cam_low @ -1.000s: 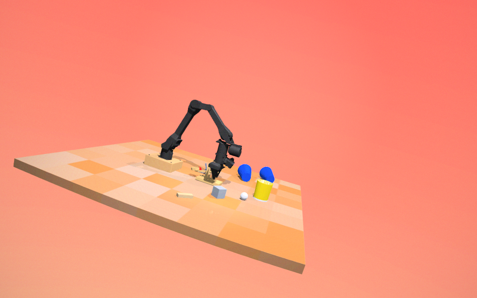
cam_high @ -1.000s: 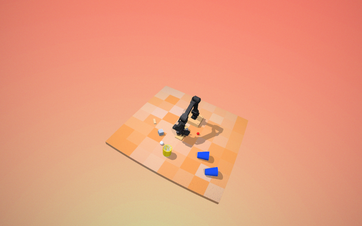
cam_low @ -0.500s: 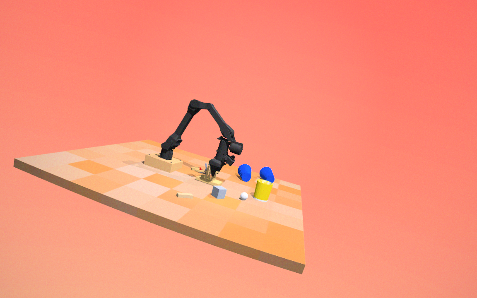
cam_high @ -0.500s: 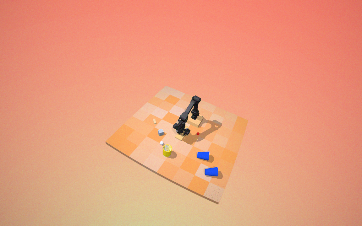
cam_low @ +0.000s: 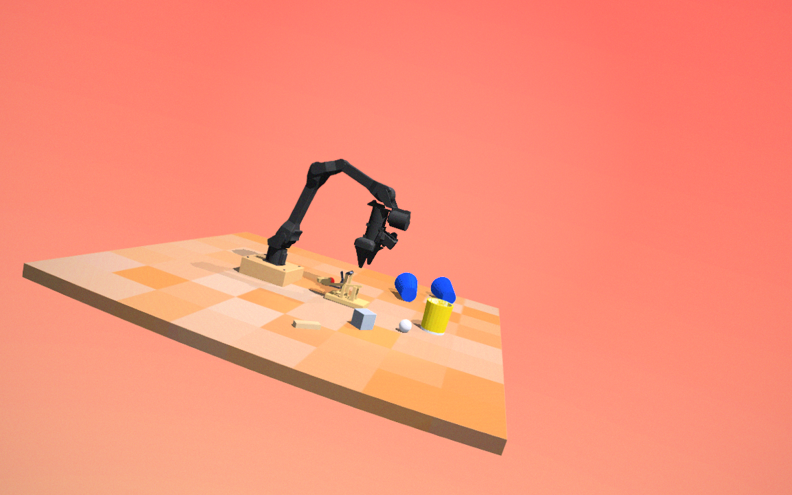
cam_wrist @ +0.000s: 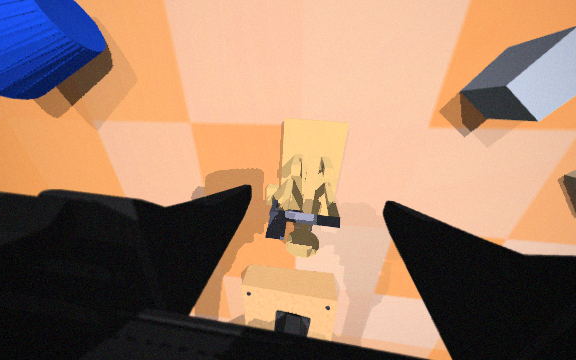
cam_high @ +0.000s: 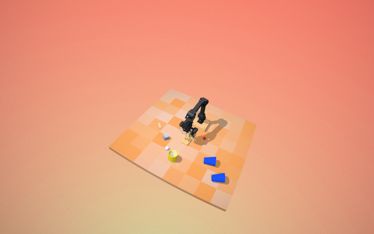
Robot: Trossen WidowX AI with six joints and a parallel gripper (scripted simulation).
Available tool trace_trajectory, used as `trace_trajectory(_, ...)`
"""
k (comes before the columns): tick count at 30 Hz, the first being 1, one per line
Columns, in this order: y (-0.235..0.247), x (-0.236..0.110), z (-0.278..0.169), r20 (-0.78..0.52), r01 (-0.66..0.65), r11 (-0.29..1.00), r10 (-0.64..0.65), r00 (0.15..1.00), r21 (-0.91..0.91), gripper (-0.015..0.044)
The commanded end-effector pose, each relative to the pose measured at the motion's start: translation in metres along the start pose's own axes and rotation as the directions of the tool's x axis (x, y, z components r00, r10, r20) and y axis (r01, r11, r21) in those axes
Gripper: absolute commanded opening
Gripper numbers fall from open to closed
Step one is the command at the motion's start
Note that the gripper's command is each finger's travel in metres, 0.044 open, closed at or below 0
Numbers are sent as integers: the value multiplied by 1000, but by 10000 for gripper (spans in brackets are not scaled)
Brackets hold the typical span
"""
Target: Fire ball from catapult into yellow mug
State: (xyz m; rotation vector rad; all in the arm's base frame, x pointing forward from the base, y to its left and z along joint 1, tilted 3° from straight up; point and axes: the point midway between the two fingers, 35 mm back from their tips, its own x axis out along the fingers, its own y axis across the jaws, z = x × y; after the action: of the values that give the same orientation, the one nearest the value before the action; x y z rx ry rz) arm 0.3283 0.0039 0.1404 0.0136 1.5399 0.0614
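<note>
The wooden catapult [cam_high: 185,142] [cam_low: 342,300] [cam_wrist: 315,136] stands on the table, with its round cup [cam_wrist: 302,246] toward the arm's base. No ball shows in the cup in the wrist view. My gripper [cam_low: 365,265] [cam_wrist: 315,198] is open and empty above the catapult. A red ball [cam_high: 204,138] [cam_low: 331,280] lies on the table beside the catapult. A white ball [cam_high: 167,148] [cam_low: 405,325] lies close to the yellow mug [cam_high: 172,157] [cam_low: 436,317], which stands upright. Neither ball nor the mug shows in the wrist view.
Two blue cups [cam_high: 210,161] [cam_high: 218,177] [cam_low: 406,287] [cam_low: 443,289] lie on their sides. A grey cube [cam_high: 166,136] [cam_low: 363,318] [cam_wrist: 550,75] and a small wooden block [cam_high: 159,125] [cam_low: 306,324] lie on the catapult's other side. The arm's wooden base [cam_low: 263,271] [cam_wrist: 293,285] is behind the catapult.
</note>
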Motion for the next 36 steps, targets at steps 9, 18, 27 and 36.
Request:
trace_trajectory(9,74,14,-38,24,-4,1000,5,1000,-19,300)
trace_trajectory(18,145,75,-142,9,-10,999,11,1000,-51,300)
trace_trajectory(27,151,89,-157,6,-11,998,11,1000,-56,300)
trace_trajectory(36,151,105,-157,6,-11,998,11,1000,-56,300)
